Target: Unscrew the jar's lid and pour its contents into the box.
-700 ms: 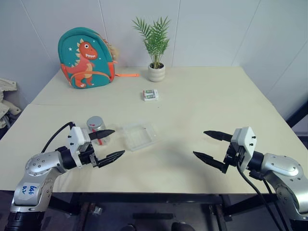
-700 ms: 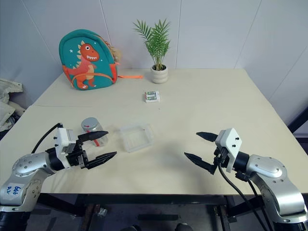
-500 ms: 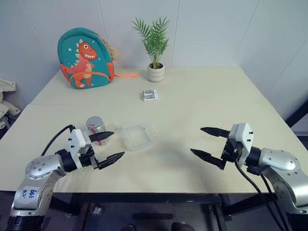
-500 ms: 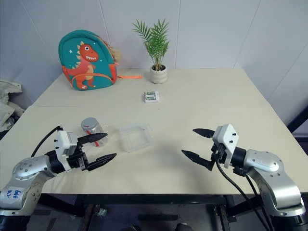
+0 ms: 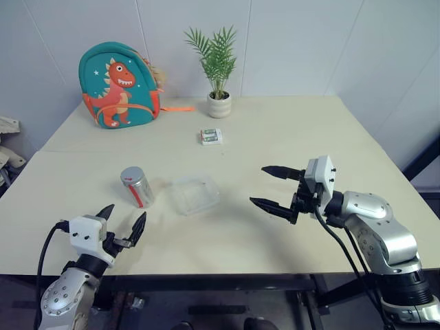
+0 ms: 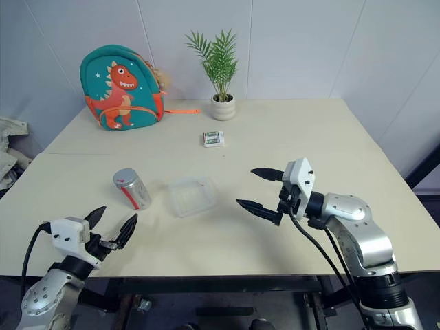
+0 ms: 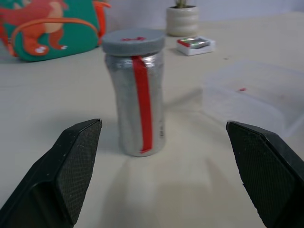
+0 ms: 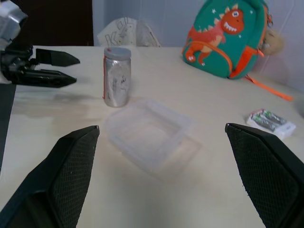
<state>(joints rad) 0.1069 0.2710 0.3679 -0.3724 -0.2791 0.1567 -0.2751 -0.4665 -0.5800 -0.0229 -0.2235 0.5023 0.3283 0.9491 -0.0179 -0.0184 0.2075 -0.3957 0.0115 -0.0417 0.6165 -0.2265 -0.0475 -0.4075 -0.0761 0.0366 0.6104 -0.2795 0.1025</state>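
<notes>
Left wrist view looks straight at the jar [image 7: 136, 92], which stands upright on the table [image 5: 275, 137] with its grey lid [image 7: 133, 41] on and a red stripe down its silvery wall; the contents cannot be made out through that wall. Judging from this, the step in hand is the first grasp: the left gripper [image 5: 122, 223] should come forward so its 2 fingers pass either side of the jar's body below the lid, close low enough to keep it from tipping, and leave the cap free for the other arm to twist. The box [image 5: 195, 194] lies just beside the jar on its right, near enough that a careless approach could nudge it, so the reach is best kept in line with the jar. Both grippers are spread wide and carry nothing. The left one sits near the table's front edge, apart from the jar and touching no object. The right gripper [image 5: 276, 187] hovers over the table to the right of the box, pointing toward it, clear of everything. Farther back are a small packet [image 5: 211, 136], a potted plant [image 5: 218, 103] and a dinosaur backpack [image 5: 118, 85].
</notes>
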